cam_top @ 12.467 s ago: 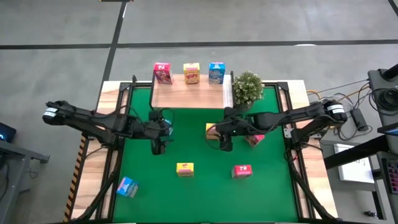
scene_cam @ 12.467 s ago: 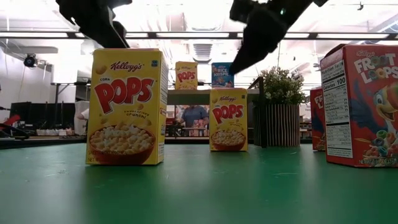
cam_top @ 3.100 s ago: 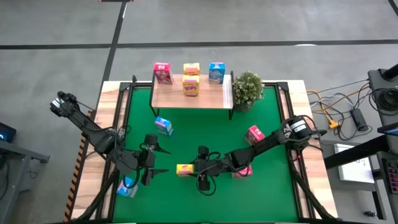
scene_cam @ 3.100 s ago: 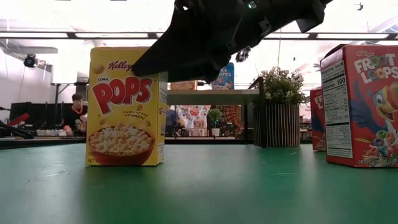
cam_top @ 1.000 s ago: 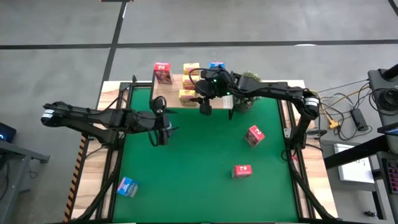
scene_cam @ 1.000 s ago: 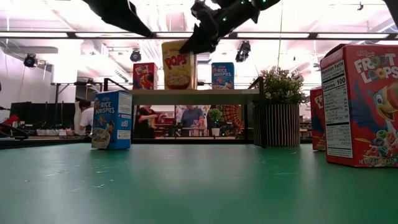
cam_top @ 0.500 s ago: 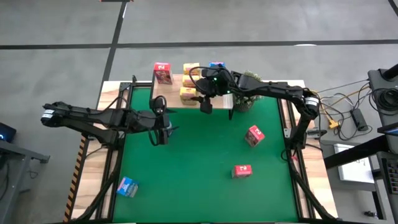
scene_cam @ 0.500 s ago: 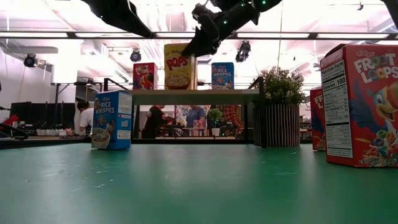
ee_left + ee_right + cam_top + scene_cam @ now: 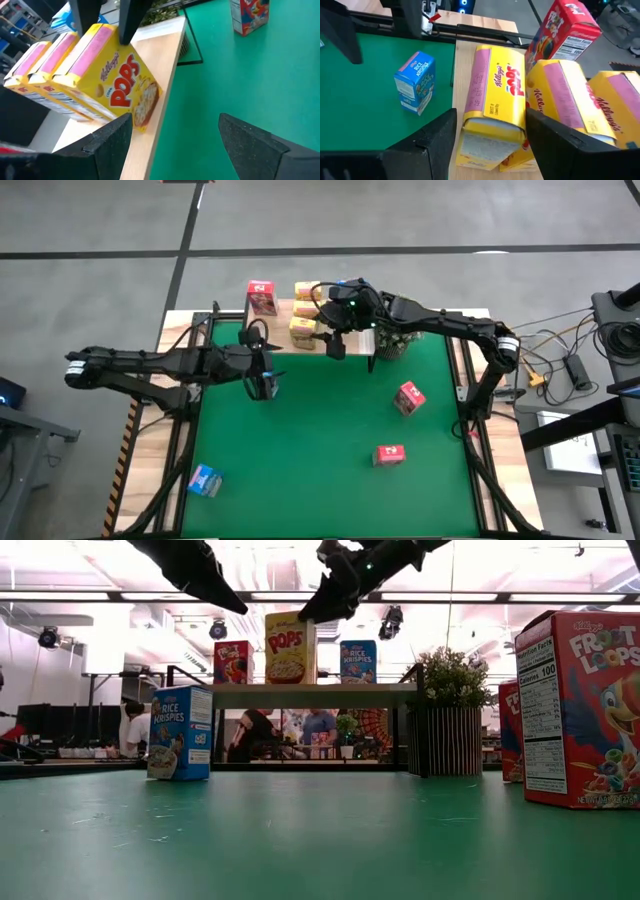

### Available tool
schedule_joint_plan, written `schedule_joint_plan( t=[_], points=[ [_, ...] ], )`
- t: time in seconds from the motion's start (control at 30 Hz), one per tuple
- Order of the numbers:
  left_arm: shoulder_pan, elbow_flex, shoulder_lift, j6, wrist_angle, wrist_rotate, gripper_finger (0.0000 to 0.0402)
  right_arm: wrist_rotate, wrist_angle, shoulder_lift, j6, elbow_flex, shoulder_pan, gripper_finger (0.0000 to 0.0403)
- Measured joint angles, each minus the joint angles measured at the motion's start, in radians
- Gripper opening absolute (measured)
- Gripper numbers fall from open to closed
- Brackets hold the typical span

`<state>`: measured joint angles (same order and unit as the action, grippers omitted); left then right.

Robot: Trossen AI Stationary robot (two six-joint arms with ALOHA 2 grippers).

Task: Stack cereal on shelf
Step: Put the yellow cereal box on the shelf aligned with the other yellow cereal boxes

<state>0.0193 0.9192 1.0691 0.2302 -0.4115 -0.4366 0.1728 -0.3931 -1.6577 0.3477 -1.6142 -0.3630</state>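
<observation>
The light-wood shelf (image 9: 270,330) stands at the table's far edge. On it are a red box (image 9: 262,297), a blue box (image 9: 358,660) and three yellow boxes in a row from front to back. The front yellow box (image 9: 495,110) stands upright near the shelf's front edge. My right gripper (image 9: 334,345) is open, with its fingers on either side of that box's top. My left gripper (image 9: 262,383) is open and empty. It hangs above the table beside a blue box (image 9: 415,82) that stands on the green top. My right gripper comes from above with one finger (image 9: 127,25) in front of the front yellow box's upper front edge (image 9: 117,55) and the other behind its top. I cannot tell whether they touch it. The box stands upright with its base on the shelf.
A potted plant (image 9: 400,340) stands at the shelf's right end, under my right arm. Two red boxes (image 9: 408,397) (image 9: 389,454) stand on the table's right half. A blue box (image 9: 204,480) lies near the front left corner.
The front yellow box was tilted under my right gripper and now stands upright on the shelf. My right gripper has risen a little. My left gripper has gone a little toward the table's far edge.
</observation>
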Motion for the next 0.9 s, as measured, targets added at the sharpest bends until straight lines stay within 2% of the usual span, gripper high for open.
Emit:
schedule_joint_plan(
  t=[0.23, 0.5, 0.63, 0.8, 0.9],
  points=[
    [0.112, -0.024, 0.000, 0.074, 0.046, 0.091, 0.0250, -0.020, -0.028, 0.054, -0.010, 0.000, 0.000, 0.0221],
    [0.228, -0.136, 0.000, 0.162, 0.269, 0.160, 0.0163, -0.018, -0.055, 0.109, -0.033, 0.000, 0.033, 0.0214],
    [0.265, -0.181, 0.000, 0.181, 0.332, 0.159, 0.0102, -0.017, -0.093, 0.101, -0.037, 0.001, 0.064, 0.0179],
    [0.300, -0.236, 0.003, 0.188, 0.447, 0.160, 0.0023, -0.018, -0.110, 0.076, -0.042, 0.017, 0.093, 0.0108],
    [0.318, -0.263, 0.018, 0.188, 0.530, 0.160, 0.0006, -0.062, -0.126, 0.069, -0.055, 0.018, 0.104, 0.0062]
  ],
)
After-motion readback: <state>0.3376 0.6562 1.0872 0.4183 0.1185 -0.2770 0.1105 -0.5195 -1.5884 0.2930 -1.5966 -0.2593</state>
